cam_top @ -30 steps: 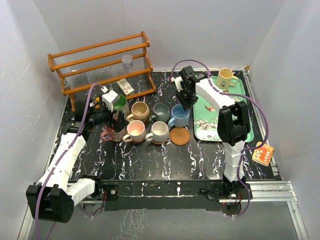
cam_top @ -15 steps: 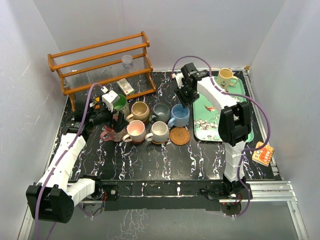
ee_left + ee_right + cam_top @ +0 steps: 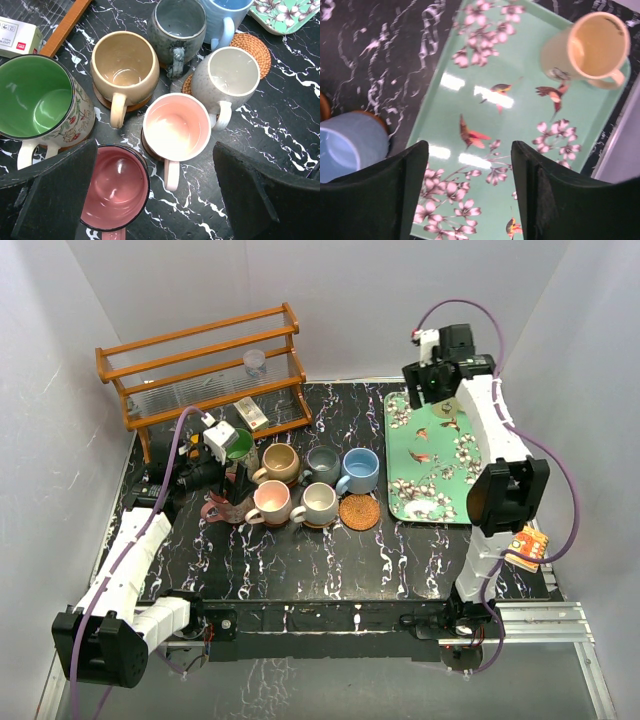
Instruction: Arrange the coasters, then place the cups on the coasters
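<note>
Left fingers [image 3: 50,195] and right fingers [image 3: 375,195] stand apart, empty; red label [image 3: 22,45] on the white box [image 3: 11,31] is unreadable.

cups [image 3: 318,502] left of tray [image 3: 428,480] | lone cup [image 3: 592,47] on tray (far corner)

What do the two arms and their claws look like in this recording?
Both the left arm and the right arm are built of white boxy links with black joint housings. A purple cable loops loosely along each. The left claw and the right claw each have two broad, flat, matte black fingers. No markings are legible.
</note>
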Available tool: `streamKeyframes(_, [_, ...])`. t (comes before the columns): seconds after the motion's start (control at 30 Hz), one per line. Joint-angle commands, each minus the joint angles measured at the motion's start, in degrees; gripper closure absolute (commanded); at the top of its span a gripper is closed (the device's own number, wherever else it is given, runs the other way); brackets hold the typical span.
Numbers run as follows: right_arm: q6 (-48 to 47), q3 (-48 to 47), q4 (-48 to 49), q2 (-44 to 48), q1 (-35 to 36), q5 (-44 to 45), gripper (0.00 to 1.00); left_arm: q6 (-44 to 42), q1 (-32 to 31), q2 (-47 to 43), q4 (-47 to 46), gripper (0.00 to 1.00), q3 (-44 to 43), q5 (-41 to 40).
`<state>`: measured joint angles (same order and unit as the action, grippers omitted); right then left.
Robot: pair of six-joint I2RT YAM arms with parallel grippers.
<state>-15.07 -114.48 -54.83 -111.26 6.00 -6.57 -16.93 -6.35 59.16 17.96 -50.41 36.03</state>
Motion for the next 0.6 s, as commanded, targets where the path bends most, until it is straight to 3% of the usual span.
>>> streamKeyframes(0.0, [0.66, -2.62, 6.01, 1.64, -6.6, -1.66, 0.31, -0.34, 0.35, -1.6, -1.25, 0.01, 0.93, 1.27])
streamKeyframes(0.23, [1.26, -2.86, 13.92, -2.14, -16.07, 0.59, 0.02, -0.48, 0.46, -2.25, -1.43, 0.01, 1.28, 1.18])
streamKeyframes(0.57, [-3.17, -3.85, 20.35, -9.26, -18.78, 7.05, 0.02, -0.46, 0.46, -1.63, -1.62, 0.01, 1.46, 1.96])
